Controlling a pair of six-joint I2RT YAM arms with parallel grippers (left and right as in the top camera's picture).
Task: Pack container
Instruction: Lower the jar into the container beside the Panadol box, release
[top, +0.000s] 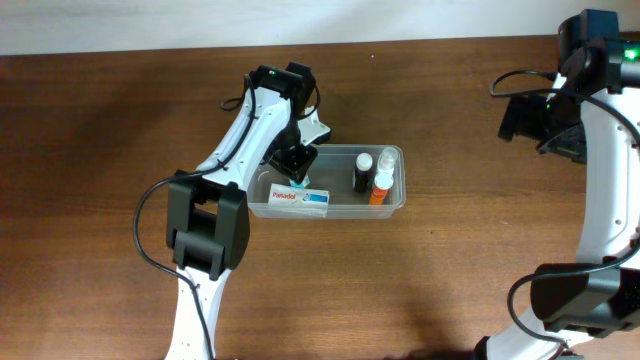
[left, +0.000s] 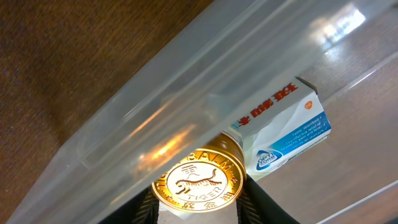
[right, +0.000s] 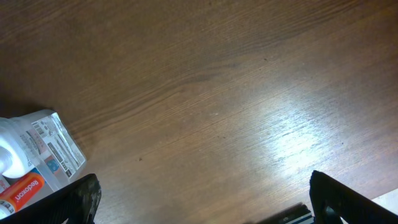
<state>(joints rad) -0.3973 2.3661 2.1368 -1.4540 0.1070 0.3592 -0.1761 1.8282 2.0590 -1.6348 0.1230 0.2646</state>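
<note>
The container (top: 340, 149) is a clear, long plastic tub at the table's middle. It holds a white and blue Panadol box (top: 300, 198), a black bottle (top: 362, 172), an orange bottle (top: 380, 189) and a white bottle (top: 388, 159). My left gripper (top: 298, 166) is over the tub's left end, shut on a small jar with a gold tiger lid (left: 199, 180). In the left wrist view the tub wall (left: 143, 118) runs diagonally and the box (left: 286, 127) lies just beyond the jar. My right gripper (top: 540, 125) is open and empty, far right of the tub.
The right wrist view shows the open jaws (right: 205, 205) over bare brown wood. A white labelled bottle (right: 43, 146) and an orange item (right: 22, 193) sit at its left edge. The table's back edge meets a pale wall.
</note>
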